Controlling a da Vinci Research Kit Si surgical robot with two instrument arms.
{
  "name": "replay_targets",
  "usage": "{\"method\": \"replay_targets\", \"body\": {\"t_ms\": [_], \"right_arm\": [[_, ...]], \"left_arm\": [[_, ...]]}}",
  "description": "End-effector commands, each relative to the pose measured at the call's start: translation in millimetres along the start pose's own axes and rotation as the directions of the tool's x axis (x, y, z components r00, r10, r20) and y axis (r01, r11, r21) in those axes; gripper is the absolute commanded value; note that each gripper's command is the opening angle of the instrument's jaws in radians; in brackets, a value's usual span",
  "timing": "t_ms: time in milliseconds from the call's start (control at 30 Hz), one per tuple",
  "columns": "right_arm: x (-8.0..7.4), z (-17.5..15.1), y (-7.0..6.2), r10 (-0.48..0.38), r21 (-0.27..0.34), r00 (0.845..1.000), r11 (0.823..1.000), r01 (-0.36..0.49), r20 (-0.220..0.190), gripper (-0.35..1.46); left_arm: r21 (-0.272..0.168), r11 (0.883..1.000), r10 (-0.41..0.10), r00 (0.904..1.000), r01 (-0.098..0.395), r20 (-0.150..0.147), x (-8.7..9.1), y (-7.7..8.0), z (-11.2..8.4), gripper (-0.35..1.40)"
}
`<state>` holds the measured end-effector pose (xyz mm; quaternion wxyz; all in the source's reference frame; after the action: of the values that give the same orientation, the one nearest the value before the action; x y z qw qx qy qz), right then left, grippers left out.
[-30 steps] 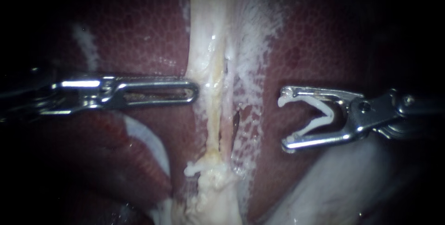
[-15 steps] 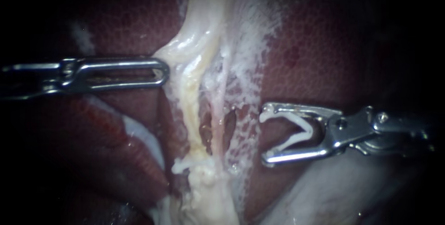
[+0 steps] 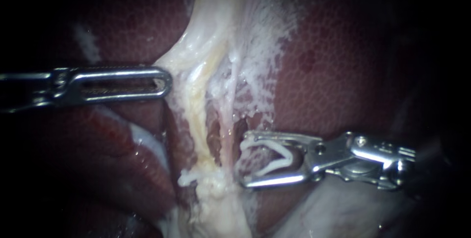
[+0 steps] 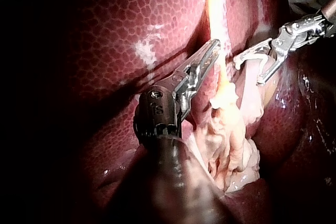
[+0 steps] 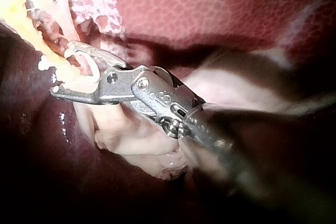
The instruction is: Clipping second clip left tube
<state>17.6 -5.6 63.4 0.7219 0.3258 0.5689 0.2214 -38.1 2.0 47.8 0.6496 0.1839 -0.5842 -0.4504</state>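
The left instrument's end effector [image 3: 164,80] clamps the pale stretched tissue [image 3: 182,65] taut; the right instrument's end effector [image 3: 244,162], gaping around its white V-shaped clip [image 3: 274,168], should straddle the yellowish tube [image 3: 200,120] fully.

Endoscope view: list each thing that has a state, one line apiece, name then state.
left instrument, jaws shut on pale tissue, which tents toward it.
right instrument, jaws wide apart, holding the loaded clip from both sides.
loaded clip, open, its mouth beside the tube, not yet closed.
lower clip, closed across the pale strand.
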Motion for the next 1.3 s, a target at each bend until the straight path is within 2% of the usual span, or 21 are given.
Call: {"method": "replay_targets", "body": {"t_ms": [33,133,767,933,1167,1300], "right_arm": [[-0.2,0.3,0.0,0.0,0.001,1.0,1.0,0.0,0.003,0.58],[-0.6,1.0,0.2,0.003,0.004,1.0,1.0,-0.003,0.007,0.58],[-0.8,4.6,1.9,0.0,0.014,1.0,1.0,0.0,0.014,0.58],[-0.5,6.1,2.0,0.003,0.042,1.0,0.999,-0.004,0.019,0.58],[0.1,7.6,1.3,0.021,0.081,0.999,0.996,-0.023,0.028,0.54],[0.4,8.6,1.3,0.026,0.082,0.999,0.996,-0.028,0.028,0.54]], "left_arm": [[0.0,1.0,0.0,1.0,0.0,0.0,-0.1,-0.1,0.0,-0.35],[-0.004,1.0,0.0,1.0,0.0,0.001,-0.1,-0.2,-0.1,-0.35],[-0.003,1.0,0.002,1.0,-0.002,0.001,0.2,-0.7,0.0,-0.35],[-0.001,1.0,0.003,1.0,-0.003,0.001,0.3,-0.7,0.1,-0.35],[-0.001,1.0,0.003,1.0,-0.003,0.001,0.3,-0.7,0.1,-0.35],[-0.001,1.0,0.003,1.0,-0.003,0.001,0.3,-0.7,0.1,-0.35]]}}
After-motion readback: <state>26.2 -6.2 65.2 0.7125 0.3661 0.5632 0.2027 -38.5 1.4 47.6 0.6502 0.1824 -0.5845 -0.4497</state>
